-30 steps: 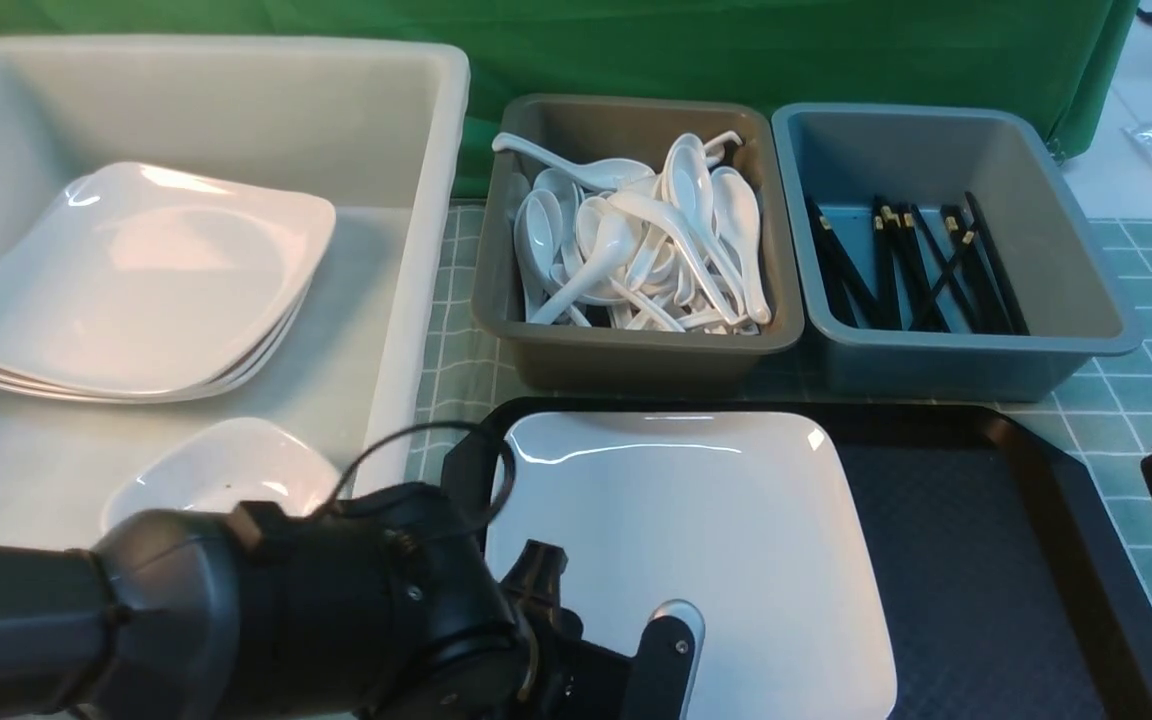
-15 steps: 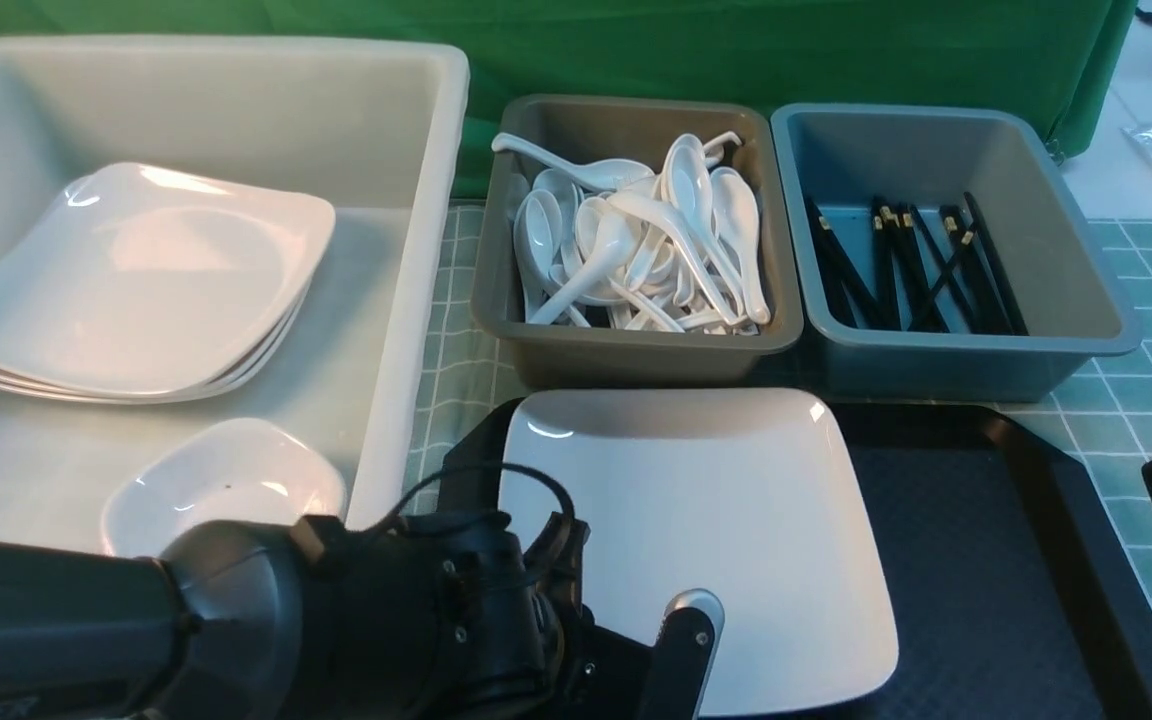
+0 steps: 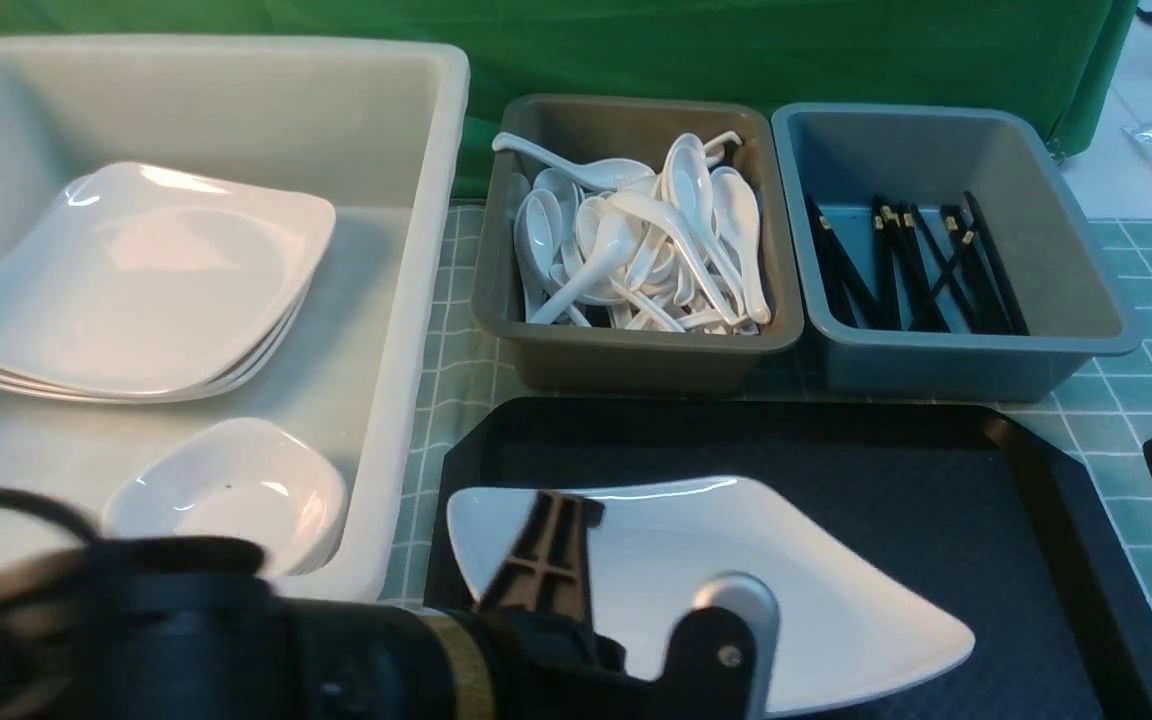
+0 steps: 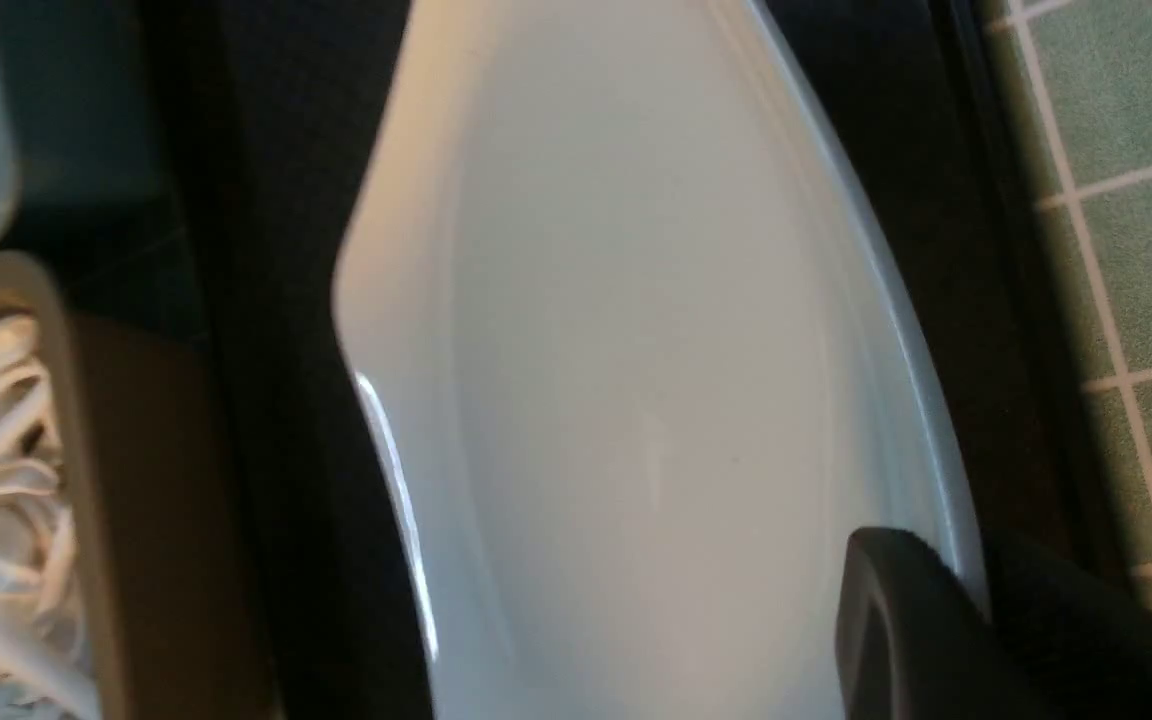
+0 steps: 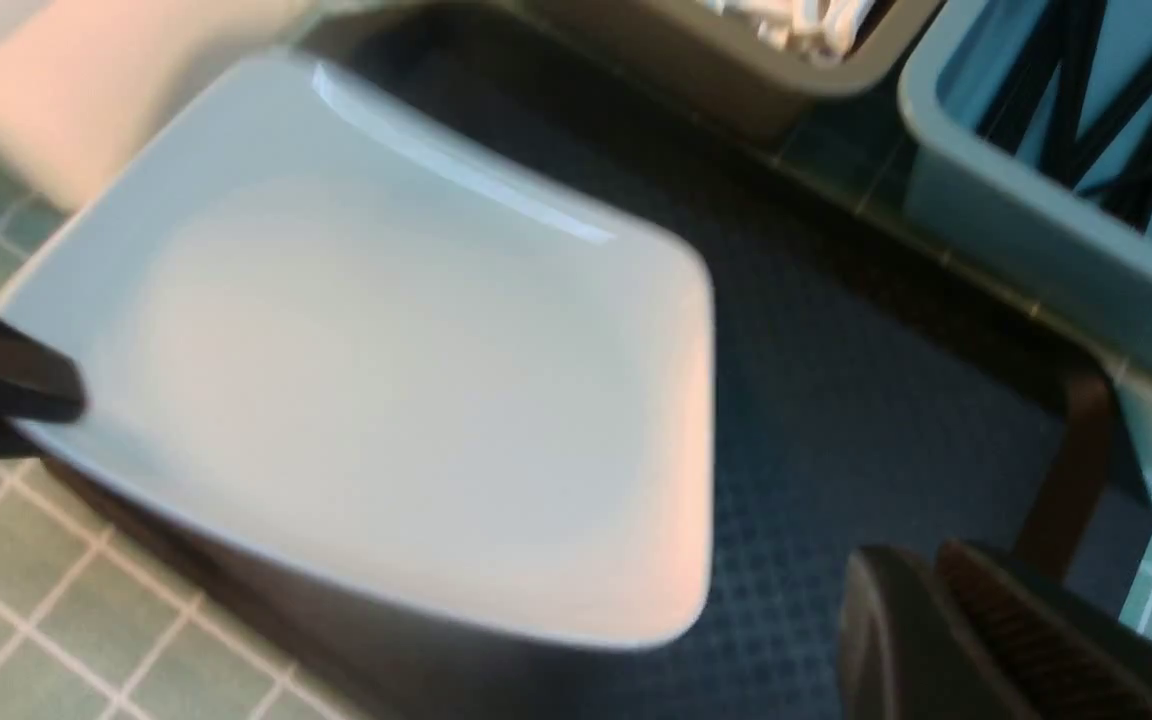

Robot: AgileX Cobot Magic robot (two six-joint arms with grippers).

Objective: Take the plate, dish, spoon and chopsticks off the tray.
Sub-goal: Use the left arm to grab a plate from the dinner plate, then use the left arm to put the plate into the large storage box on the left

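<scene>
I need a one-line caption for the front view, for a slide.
Left gripper, shut on the near edge of the white plate, holds it tilted over the black tray; filled tubs stand behind.

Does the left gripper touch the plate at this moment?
Touching. In the left wrist view the left gripper has a finger on the rim of the plate. The right wrist view also shows a dark finger on that edge.

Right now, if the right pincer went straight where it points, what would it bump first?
Most likely the bare floor of the tray, just beside the plate. The right pincer aims down toward it. Depth is unclear, so it might instead reach the blue-grey tub beyond.
</scene>
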